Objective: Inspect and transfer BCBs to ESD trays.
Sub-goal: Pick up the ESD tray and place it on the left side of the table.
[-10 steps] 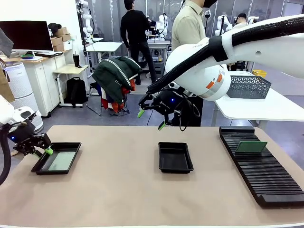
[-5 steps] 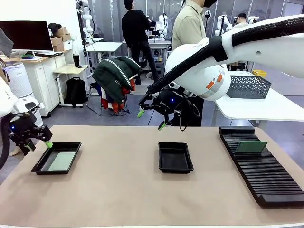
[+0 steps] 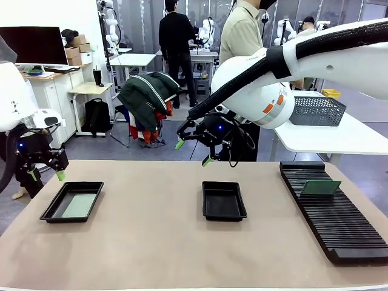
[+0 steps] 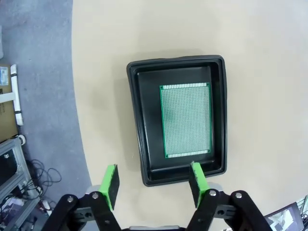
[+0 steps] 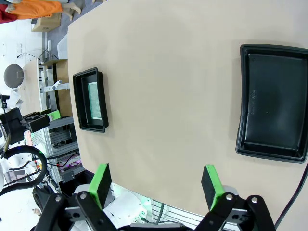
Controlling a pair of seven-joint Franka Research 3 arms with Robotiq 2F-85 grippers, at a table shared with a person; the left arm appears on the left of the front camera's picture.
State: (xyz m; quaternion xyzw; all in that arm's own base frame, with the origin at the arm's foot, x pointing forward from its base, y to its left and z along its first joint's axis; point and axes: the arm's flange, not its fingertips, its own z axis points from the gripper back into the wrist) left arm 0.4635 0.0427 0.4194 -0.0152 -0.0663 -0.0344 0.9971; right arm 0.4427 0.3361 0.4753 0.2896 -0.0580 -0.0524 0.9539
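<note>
A green BCB [image 4: 186, 119] lies flat in the left black ESD tray [image 3: 52, 210], whose rim [image 4: 136, 120] also appears in the left wrist view and whose board [image 5: 95, 102] shows small in the right wrist view. My left gripper [image 3: 46, 176] hangs open above that tray's near left corner, with nothing between its fingers [image 4: 110, 185]. The middle ESD tray [image 3: 224, 200] is bare inside, as its floor [image 5: 274, 109] shows. My right gripper [image 3: 193, 152] hovers open high to its left. Another BCB [image 3: 321, 187] stands upright in the black slotted rack [image 3: 335, 212].
A person stands behind the table's far edge, behind my right arm. A grey mesh basket [image 3: 317, 111] rests on a white side table at the right. The tan tabletop [image 3: 151, 236] lies bare between the trays and toward the front edge.
My left gripper has risen from the left tray's near left rim and drawn back upward, its jaws a little wider. The board stays in the tray. The right arm has not moved.
</note>
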